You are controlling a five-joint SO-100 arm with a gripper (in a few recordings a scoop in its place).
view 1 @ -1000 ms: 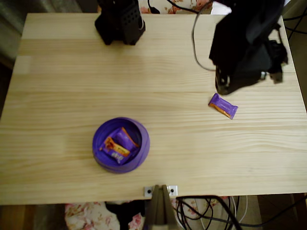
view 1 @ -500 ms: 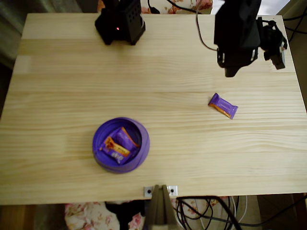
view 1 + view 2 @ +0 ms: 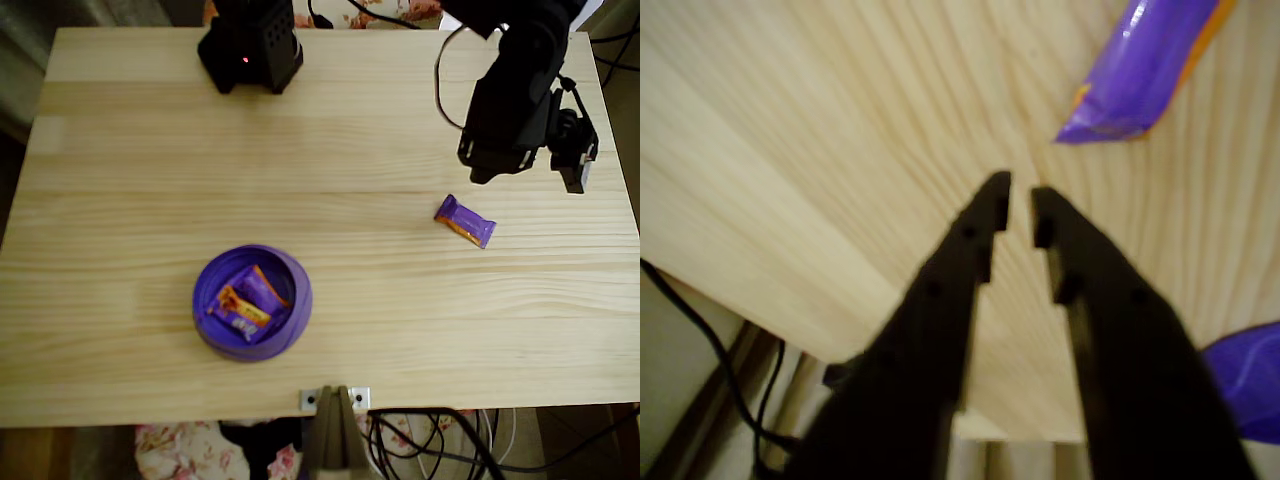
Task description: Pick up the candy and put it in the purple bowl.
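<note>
One candy [image 3: 465, 221], purple with an orange strip along one long side, lies flat on the wooden table at the right; the wrist view shows the candy [image 3: 1145, 65] just beyond my fingertips, up and to the right. My black gripper [image 3: 479, 172] hovers a little behind it. In the wrist view the gripper [image 3: 1018, 205] is shut to a thin slit with nothing between its fingers. The purple bowl [image 3: 203, 282] sits left of centre near the front and holds two more wrapped candies [image 3: 245, 300]. A slice of the bowl's rim [image 3: 1248, 385] shows at the lower right of the wrist view.
A black arm base [image 3: 250, 45] stands at the table's back edge, with a cable [image 3: 440, 75] hanging near my arm. A metal clamp [image 3: 335, 400] is fixed to the front edge. The table's edge [image 3: 790, 300] and cables lie below in the wrist view.
My arm has swung back and to the right, then settled slightly lower behind the candy. The candy and the bowl have not moved.
</note>
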